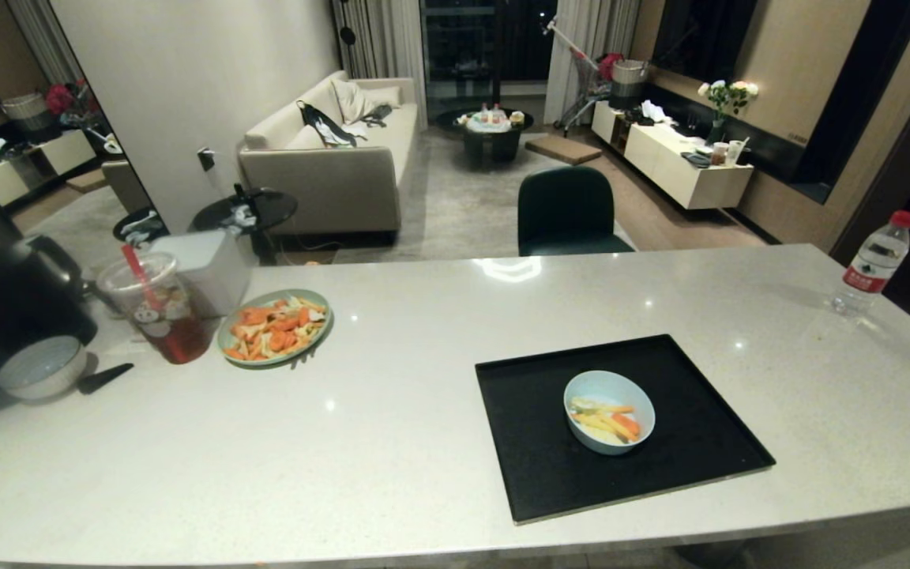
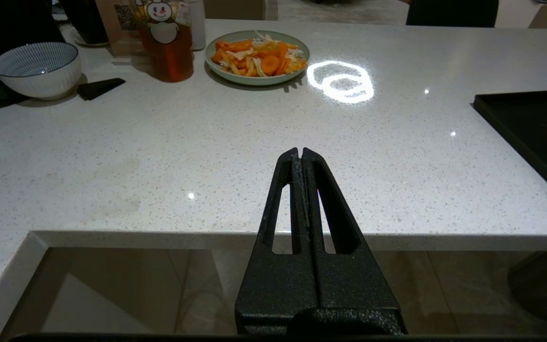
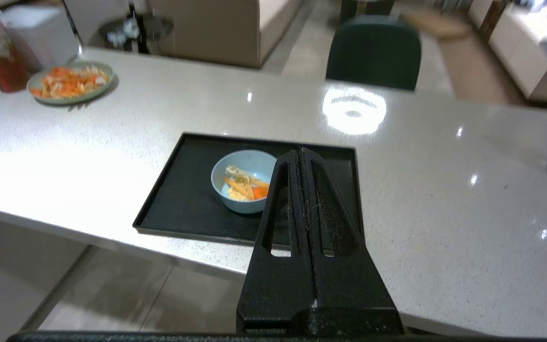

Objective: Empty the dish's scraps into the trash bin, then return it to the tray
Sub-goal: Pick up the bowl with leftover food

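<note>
The pale blue dish sits on the black tray near the counter's front right. Orange and pale yellow scraps lie inside it. My right gripper is shut and empty, held off the counter's front edge, its tip pointing toward the tray just right of the dish. My left gripper is shut and empty too, parked before the counter's front edge, left of the tray. Neither arm shows in the head view. The trash bin is out of view.
A green plate of carrot pieces, a cup of red drink, a white bowl and a black kettle crowd the counter's left end. A water bottle stands at the far right. A dark chair is behind the counter.
</note>
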Controlling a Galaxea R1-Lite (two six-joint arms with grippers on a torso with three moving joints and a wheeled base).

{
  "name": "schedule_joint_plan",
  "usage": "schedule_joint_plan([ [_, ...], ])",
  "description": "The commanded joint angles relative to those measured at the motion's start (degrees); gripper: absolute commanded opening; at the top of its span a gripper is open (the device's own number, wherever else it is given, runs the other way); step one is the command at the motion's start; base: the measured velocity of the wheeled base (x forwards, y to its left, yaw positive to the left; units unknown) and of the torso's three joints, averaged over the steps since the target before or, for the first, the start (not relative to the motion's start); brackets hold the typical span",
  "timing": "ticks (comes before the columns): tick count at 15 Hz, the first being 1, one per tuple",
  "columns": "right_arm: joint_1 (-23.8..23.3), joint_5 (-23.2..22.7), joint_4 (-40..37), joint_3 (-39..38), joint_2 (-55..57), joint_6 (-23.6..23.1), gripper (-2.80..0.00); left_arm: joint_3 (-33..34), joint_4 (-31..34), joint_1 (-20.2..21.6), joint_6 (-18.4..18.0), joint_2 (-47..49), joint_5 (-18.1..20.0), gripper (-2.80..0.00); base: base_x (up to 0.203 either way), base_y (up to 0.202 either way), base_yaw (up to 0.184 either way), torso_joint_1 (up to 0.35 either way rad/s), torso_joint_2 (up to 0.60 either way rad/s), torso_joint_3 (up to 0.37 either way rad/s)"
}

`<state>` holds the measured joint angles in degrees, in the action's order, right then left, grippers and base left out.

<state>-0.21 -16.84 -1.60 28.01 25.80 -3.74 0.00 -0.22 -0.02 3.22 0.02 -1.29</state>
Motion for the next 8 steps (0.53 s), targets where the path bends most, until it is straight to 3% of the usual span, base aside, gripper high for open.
schedule_joint_plan([
  [1, 0.0, 0.1, -5.9, 9.5, 17.7, -0.2, -2.8, 0.0, 0.0, 0.0, 0.0, 0.1, 0.0, -2.8, 0.0, 0.0, 0.0, 0.0, 0.0, 0.0],
  [4, 0.0, 3.5, -18.4, 19.4, 31.9, -0.2, -2.8, 0.0, 0.0, 0.0, 0.0, 0.1, 0.0, -2.8, 0.0, 0.0, 0.0, 0.0, 0.0, 0.0],
  [8, 0.5, 5.2, -23.3, 22.4, 43.7, 4.1, -2.8, 0.0, 0.0, 0.0, 0.0, 0.1, 0.0, -2.8, 0.0, 0.0, 0.0, 0.0, 0.0, 0.0],
])
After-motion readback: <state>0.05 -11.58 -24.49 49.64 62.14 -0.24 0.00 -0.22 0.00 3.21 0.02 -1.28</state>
